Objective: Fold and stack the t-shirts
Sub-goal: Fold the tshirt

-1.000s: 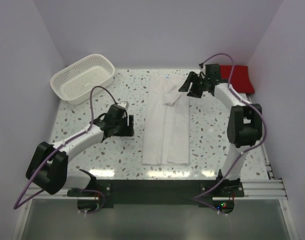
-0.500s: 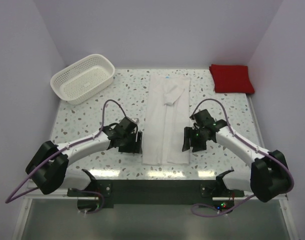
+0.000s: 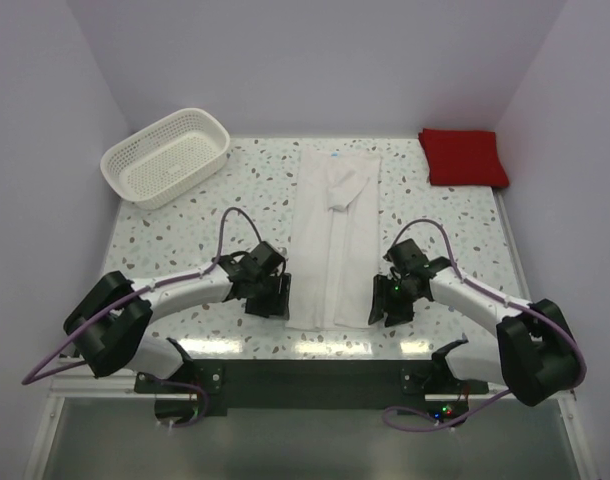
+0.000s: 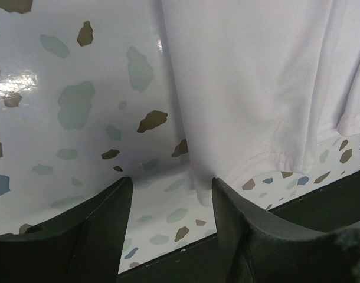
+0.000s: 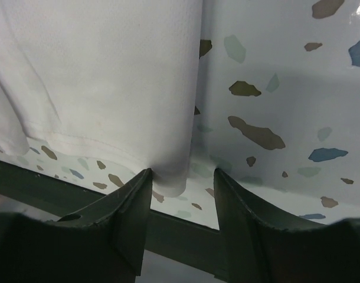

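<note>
The white t-shirt [image 3: 335,235] lies folded into a long narrow strip down the middle of the table. The red t-shirt [image 3: 462,157] lies folded at the back right corner. My left gripper [image 3: 279,296] is open at the strip's near left corner; in the left wrist view that corner of the white t-shirt [image 4: 245,88] sits between the fingers of the left gripper [image 4: 172,184]. My right gripper [image 3: 380,304] is open at the near right corner; in the right wrist view the white t-shirt [image 5: 103,76] has its hem corner between the fingers of the right gripper [image 5: 182,175].
A white lattice basket [image 3: 166,155] stands at the back left. The table's near edge and a dark rail [image 3: 325,372] lie just in front of both grippers. Purple walls close in the table on three sides.
Both grippers have come down to the near corners of the white strip. The right arm swung from the strip's right edge near the back to the near edge; the left moved right and nearer.
</note>
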